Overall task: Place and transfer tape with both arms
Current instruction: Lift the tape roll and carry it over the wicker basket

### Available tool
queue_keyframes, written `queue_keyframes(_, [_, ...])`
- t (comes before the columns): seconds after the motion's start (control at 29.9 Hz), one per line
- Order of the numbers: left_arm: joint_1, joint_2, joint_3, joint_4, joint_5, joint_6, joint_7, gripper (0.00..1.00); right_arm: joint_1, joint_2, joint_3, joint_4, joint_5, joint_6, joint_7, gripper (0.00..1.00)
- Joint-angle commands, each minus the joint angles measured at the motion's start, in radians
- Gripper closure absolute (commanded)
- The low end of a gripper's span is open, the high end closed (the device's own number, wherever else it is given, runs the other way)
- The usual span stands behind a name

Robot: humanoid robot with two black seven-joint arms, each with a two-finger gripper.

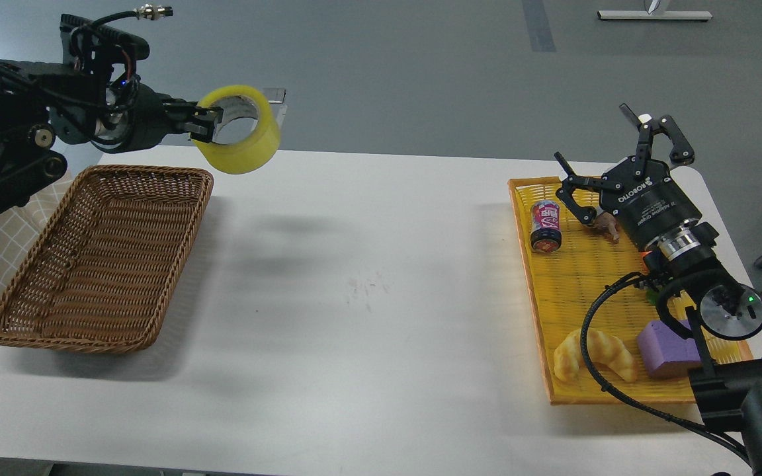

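Gripping the tape (241, 140) by its rim, the left hand (204, 124) is holding the roll in the air, above the far right corner of the wicker basket (100, 261) on the white desk (368, 291). The right hand (622, 162) is hanging wide open and empty over the yellow tray (569, 291), which is carrying 1 can (546, 226), 1 croissant (591, 355), 1 purple block (665, 349) and a few other items.

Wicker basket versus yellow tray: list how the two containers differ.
The wicker basket is brown woven cane with high sloping walls; the yellow tray is flat, bright yellow mesh with an orange rim. The basket sits at the table's left side and holds nothing visible; the tray sits at the right and holds a can, a croissant, a purple block and a few other items. The right gripper hangs over the tray; the left gripper holds the tape beyond the basket. Both are rectangular.
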Motion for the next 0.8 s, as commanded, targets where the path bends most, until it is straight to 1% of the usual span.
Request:
queue_keyframes(0.0, [0.030, 0.043, 0.001, -0.003, 0.000, 0.007, -0.003, 1.00, 0.001, 0.009, -0.002, -0.001, 0.000, 0.000, 0.000, 0.00])
queue_keyframes(0.13, [0.083, 0.088, -0.001, 0.000, -0.003, 0.025, -0.005, 1.00, 0.003, 0.016, -0.007, -0.001, 0.000, 0.000, 0.000, 0.00])
queue_keyframes(0.2, [0.130, 0.109, 0.001, 0.003, -0.003, 0.068, -0.011, 1.00, 0.003, 0.016, -0.007, -0.001, 0.000, 0.000, -0.001, 0.00])
queue_keyframes(0.23, [0.130, 0.109, 0.001, 0.003, -0.003, 0.069, -0.011, 1.00, 0.003, 0.016, -0.007, -0.001, 0.000, 0.000, -0.001, 0.00])
queue_keyframes(0.3, [0.185, 0.129, 0.001, 0.005, -0.001, 0.102, -0.032, 1.00, 0.001, 0.016, -0.009, -0.001, 0.000, 0.000, -0.001, 0.00])
queue_keyframes(0.43, [0.213, 0.165, 0.001, 0.008, -0.004, 0.119, -0.043, 1.00, 0.001, 0.016, -0.009, -0.001, 0.000, 0.000, -0.003, 0.00])
queue_keyframes(0.53, [0.253, 0.185, 0.001, 0.013, 0.000, 0.139, -0.065, 1.00, 0.001, 0.017, -0.010, -0.001, 0.000, 0.000, -0.003, 0.00])
queue_keyframes(0.63, [0.296, 0.194, 0.002, 0.014, 0.006, 0.186, -0.083, 1.00, 0.001, 0.023, -0.012, -0.001, 0.000, 0.000, -0.003, 0.00])
queue_keyframes(0.77, [0.323, 0.198, 0.002, 0.023, 0.006, 0.207, -0.106, 1.00, 0.001, 0.023, -0.012, -0.002, 0.000, 0.000, -0.003, 0.00])
